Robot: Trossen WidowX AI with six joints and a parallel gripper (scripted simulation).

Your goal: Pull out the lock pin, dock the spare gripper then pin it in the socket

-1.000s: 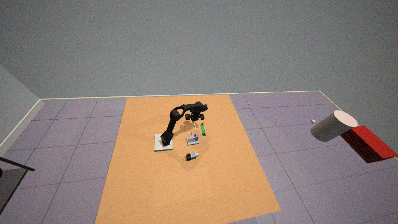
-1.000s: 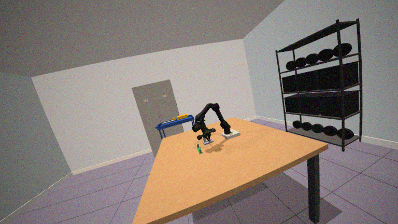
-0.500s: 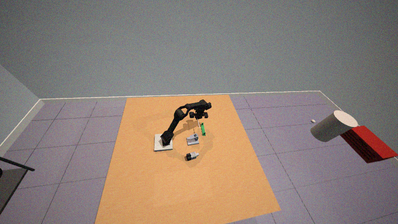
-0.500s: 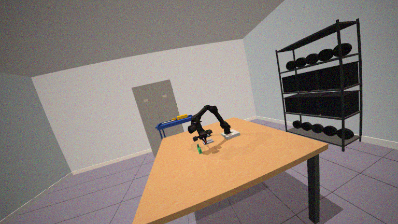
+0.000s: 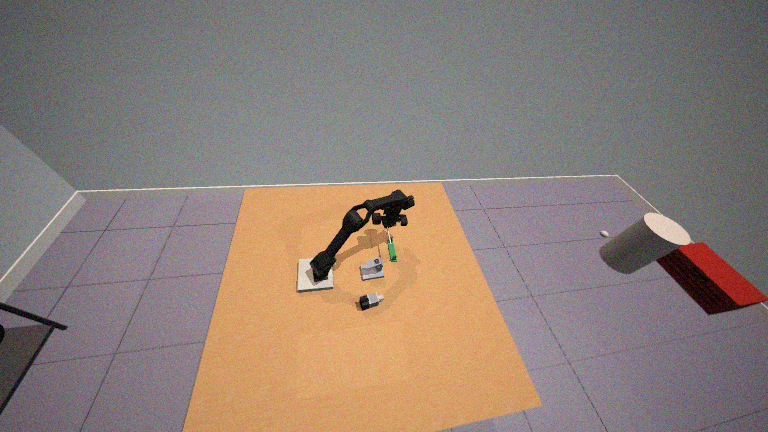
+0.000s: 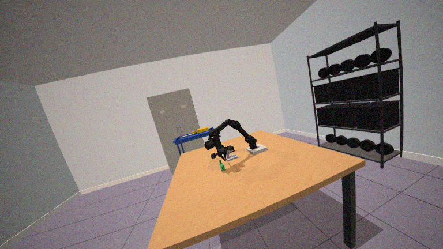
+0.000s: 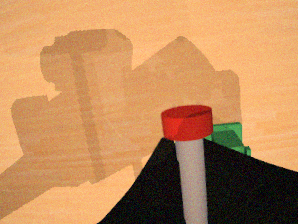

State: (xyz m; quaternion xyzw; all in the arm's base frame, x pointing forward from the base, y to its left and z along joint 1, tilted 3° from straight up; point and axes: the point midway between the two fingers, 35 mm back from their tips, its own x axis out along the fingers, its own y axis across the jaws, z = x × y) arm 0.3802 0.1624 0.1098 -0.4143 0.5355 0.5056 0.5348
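Observation:
My gripper (image 5: 387,226) (image 6: 220,155) (image 7: 176,145) is shut on the lock pin (image 5: 388,235) (image 7: 193,189), a grey rod with a red cap (image 7: 188,123). It holds the pin above the table, pointing down, right over a small green block (image 5: 392,250) (image 6: 221,166) (image 7: 229,137) that stands on the table. The grey mount with its socket (image 5: 371,268) (image 6: 231,155) sits a little to the left of the green block, with nothing in the socket. The spare gripper (image 5: 370,300), black with a pale spigot, lies on the table in front of the mount.
The arm's white base plate (image 5: 306,283) (image 6: 258,150) is left of the mount on the orange table (image 5: 349,365) (image 6: 263,185). A black shelf rack (image 6: 356,93), a blue bench (image 6: 186,139), and a grey cylinder (image 5: 641,244) with a red block (image 5: 714,279) stand off the table.

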